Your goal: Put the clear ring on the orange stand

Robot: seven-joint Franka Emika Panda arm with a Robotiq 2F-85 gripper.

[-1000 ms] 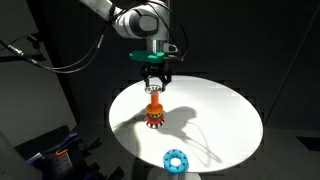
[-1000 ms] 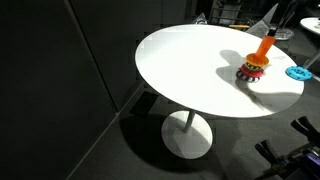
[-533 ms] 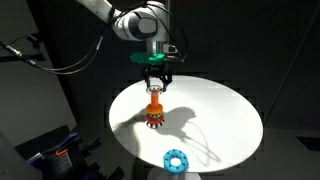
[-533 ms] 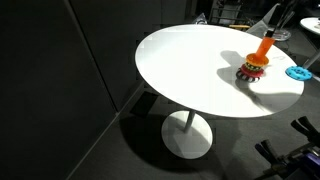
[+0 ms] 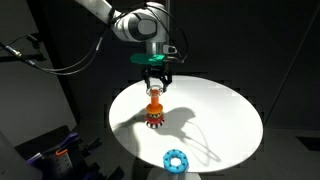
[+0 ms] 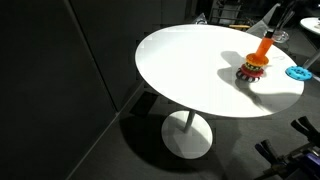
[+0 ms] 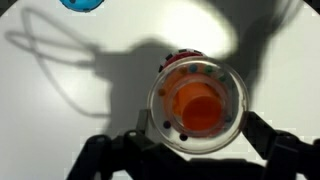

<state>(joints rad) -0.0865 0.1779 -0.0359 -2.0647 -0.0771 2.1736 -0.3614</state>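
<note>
Holding the clear ring [image 7: 163,100] in the gripper [image 7: 198,137], gripping it wide across the rim from both sides. Hanging nearly over the orange stand [image 7: 198,108], pointing down at the bench [image 7: 60,110].

Key relation, looking down through the ring in the wrist view: seeing the orange peg top inside the ring's opening, close to concentric. But not yet putting ring hole and peg on one vertical line, with the stand lying below the gripper, a little off to one side.

Checking both exterior views: gripper [image 5: 155,85] sitting above the peg tip and a little to one side, stand [image 5: 154,112] standing upright, long axis vertical, base flat on the bench. Stand [image 6: 254,58] also reading upright from the far angle, with the gripper mostly cut off at the frame edge there.

Making out the ring itself from outside, though clear and small; probably sitting at or just above the height of the peg tip, not telling which.

Judging the next move: needing a small sideways shift to centre the ring over the peg, then a straight drop along the peg axis, keeping the ring level to avoid catching the rim on the tip, then opening up.

Ignoring the blue ring [image 5: 175,159], lying flat near the bench edge, well apart from the stand.
</note>
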